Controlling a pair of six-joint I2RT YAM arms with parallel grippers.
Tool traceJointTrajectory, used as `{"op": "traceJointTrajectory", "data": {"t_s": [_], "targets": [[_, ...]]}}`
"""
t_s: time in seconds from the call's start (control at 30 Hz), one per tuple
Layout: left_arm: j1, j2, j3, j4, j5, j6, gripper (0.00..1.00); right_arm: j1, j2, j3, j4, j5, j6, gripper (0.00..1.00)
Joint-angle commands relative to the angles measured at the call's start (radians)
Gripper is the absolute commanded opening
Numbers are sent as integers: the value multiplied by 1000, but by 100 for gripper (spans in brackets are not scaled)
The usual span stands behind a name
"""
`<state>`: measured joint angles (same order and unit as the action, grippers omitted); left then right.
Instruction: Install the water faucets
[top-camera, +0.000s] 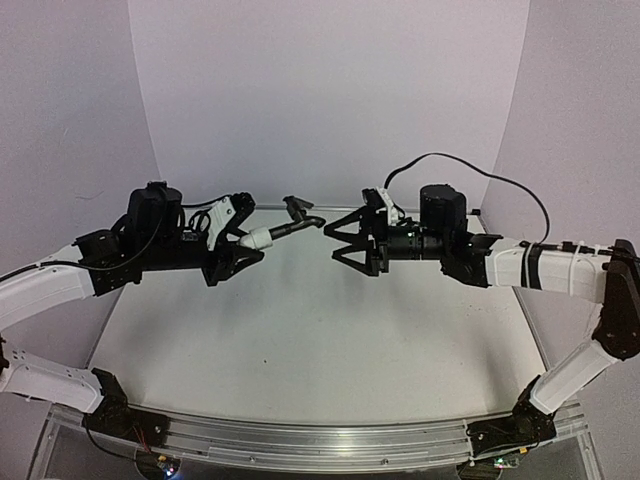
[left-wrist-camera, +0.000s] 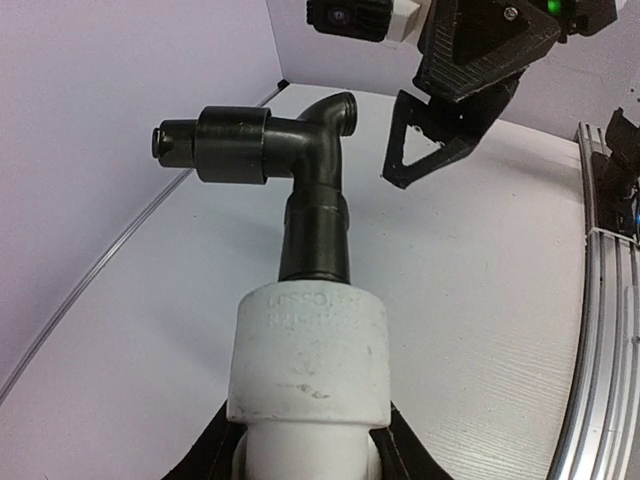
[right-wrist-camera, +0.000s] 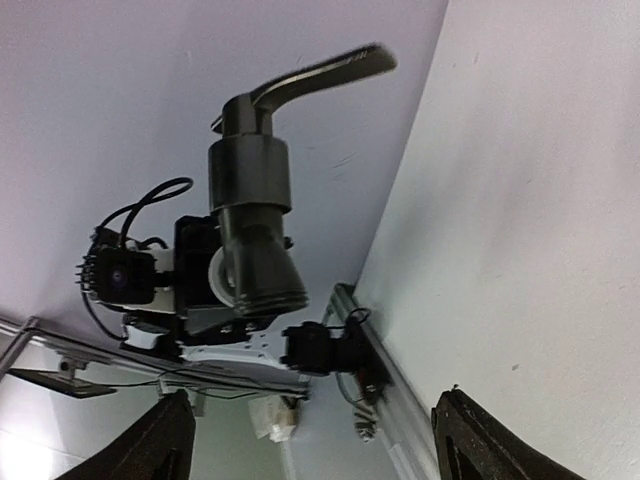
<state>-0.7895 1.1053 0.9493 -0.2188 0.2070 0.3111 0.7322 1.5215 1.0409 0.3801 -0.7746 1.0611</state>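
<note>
- Two arms reached in from the two sides above the white worktop (top-camera: 300, 340), and their two grippers faced each other in the air over its far part.
- There was one water faucet (top-camera: 298, 222), small and dark grey. It was lifted off the worktop, between the two grippers, and it lay nearly level in the top view.
- The stem end of the faucet sat inside one white pipe fitting (top-camera: 262, 237). In the left wrist view the dark stem came straight out of the mouth of the fitting.
- The left gripper (top-camera: 250, 243) had its jaws closed on this white fitting, so it carried the fitting and the faucet together. The jaws touched the fitting only, not the faucet.
- One thin lever handle (right-wrist-camera: 320, 75) stood out from the faucet body, and one bent spout (left-wrist-camera: 335, 115) opened toward the right side.
- The right gripper (top-camera: 338, 242) had its jaws wide apart and held nothing. It was just beside the spout end, and the left wrist view showed a gap between them.
</note>
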Motion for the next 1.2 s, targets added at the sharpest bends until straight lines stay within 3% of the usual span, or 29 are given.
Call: {"op": "traceJointTrajectory", "data": {"t_s": [0.0, 0.17, 0.3, 0.37, 0.57, 0.73, 1.0, 1.07, 1.17], "targets": [[32, -48, 27, 1, 111, -172, 0, -10, -116, 31, -242, 146, -560, 87], [64, 32, 141, -104, 459, -359, 0, 21, -262, -42, -262, 218, -1139, 89], [68, 90, 193, -101, 765, -495, 0, 68, -382, -138, -251, 72, -1669, 89], [68, 118, 206, -100, 837, -535, 0, 70, -396, -135, -224, 37, -1757, 90], [69, 126, 185, -100, 852, -551, 0, 74, -319, -25, -266, -43, -1796, 82], [68, 134, 187, -101, 857, -547, 0, 90, -232, 30, -265, -52, -1787, 68], [68, 156, 194, -101, 846, -527, 0, 100, -116, 120, -237, -70, -1573, 46], [68, 159, 202, -101, 826, -504, 0, 100, -101, 130, -236, -59, -1491, 29], [68, 131, 207, -98, 674, -413, 0, 99, -80, 129, -235, -21, -1322, 12]]}}
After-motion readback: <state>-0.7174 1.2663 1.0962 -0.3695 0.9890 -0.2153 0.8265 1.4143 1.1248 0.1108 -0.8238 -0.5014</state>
